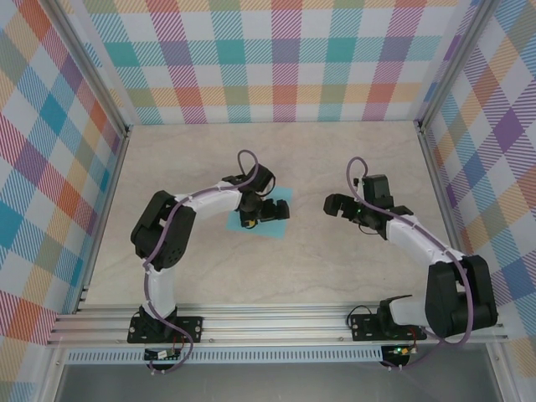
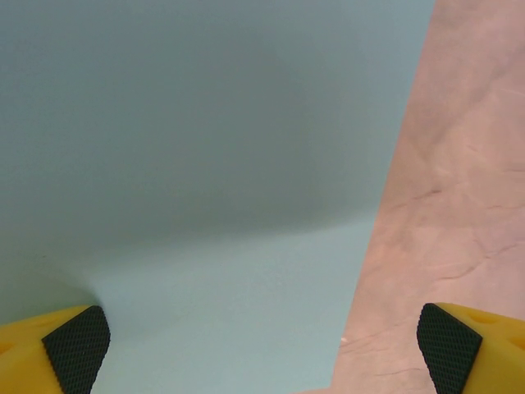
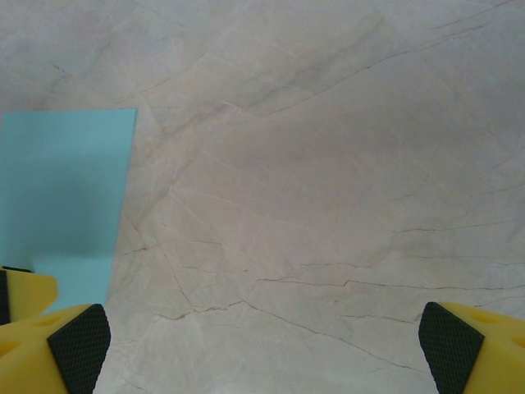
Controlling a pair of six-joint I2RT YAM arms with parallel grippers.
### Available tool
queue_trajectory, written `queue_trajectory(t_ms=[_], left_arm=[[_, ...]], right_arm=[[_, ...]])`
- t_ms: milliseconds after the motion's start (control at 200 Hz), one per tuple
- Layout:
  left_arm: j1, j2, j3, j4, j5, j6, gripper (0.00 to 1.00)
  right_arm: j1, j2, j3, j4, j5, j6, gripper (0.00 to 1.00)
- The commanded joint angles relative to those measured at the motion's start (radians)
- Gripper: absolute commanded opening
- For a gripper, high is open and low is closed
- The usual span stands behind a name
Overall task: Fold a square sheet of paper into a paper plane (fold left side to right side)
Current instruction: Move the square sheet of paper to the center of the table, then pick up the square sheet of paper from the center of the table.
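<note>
Seen from above, the left gripper (image 1: pixel 266 209) hangs wide open and empty over the flat square sheet of paper (image 1: pixel 261 234), the right gripper (image 1: pixel 335 204) equally open nearby; each wrist view shows smooth uncreased paper, beneath the left fingers (image 2: pixel 75 345), leftward of the right, so folding seems unstarted.

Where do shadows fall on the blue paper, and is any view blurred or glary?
Left wrist: a broad soft shadow darkens most of the square sheet of paper, leaving a lighter strip at the bottom. Right wrist: a fainter shadow band crosses the sheet, and the veins of the table are sharp. Top external: even light, no glare.
</note>
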State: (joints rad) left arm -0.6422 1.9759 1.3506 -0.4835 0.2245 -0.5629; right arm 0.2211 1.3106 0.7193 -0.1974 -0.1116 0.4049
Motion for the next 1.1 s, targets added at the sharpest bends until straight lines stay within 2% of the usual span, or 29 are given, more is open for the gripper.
queue_trajectory(t_ms=[0, 200, 275, 370, 425, 595, 790, 1095], left_arm=[[-0.059, 0.051, 0.007, -0.026, 0.073, -0.053, 1.0], [-0.068, -0.028, -0.01, -0.009, 0.055, -0.066, 1.0], [-0.064, -0.086, -0.025, -0.016, 0.015, -0.055, 1.0], [-0.034, -0.147, -0.068, -0.029, -0.057, -0.051, 1.0], [-0.001, -0.162, -0.101, -0.024, -0.057, -0.056, 1.0], [0.078, -0.136, -0.133, 0.003, 0.015, -0.044, 1.0], [0.111, -0.101, -0.126, -0.025, -0.017, -0.032, 1.0], [0.111, -0.069, -0.162, -0.01, 0.002, -0.049, 1.0]], right_arm=[[0.007, 0.025, 0.032, 0.001, 0.008, 0.034, 1.0], [0.01, 0.102, 0.096, 0.006, -0.039, 0.037, 0.99], [0.018, 0.159, 0.154, -0.023, -0.039, 0.036, 0.94], [0.042, 0.245, 0.229, -0.031, -0.027, 0.042, 0.92], [0.066, 0.302, 0.278, -0.039, -0.013, 0.035, 0.92], [0.139, 0.49, 0.457, -0.082, 0.049, 0.032, 0.93], [0.204, 0.677, 0.655, -0.172, 0.073, 0.037, 0.93], [0.262, 0.785, 0.738, -0.241, 0.059, 0.051, 0.92]])
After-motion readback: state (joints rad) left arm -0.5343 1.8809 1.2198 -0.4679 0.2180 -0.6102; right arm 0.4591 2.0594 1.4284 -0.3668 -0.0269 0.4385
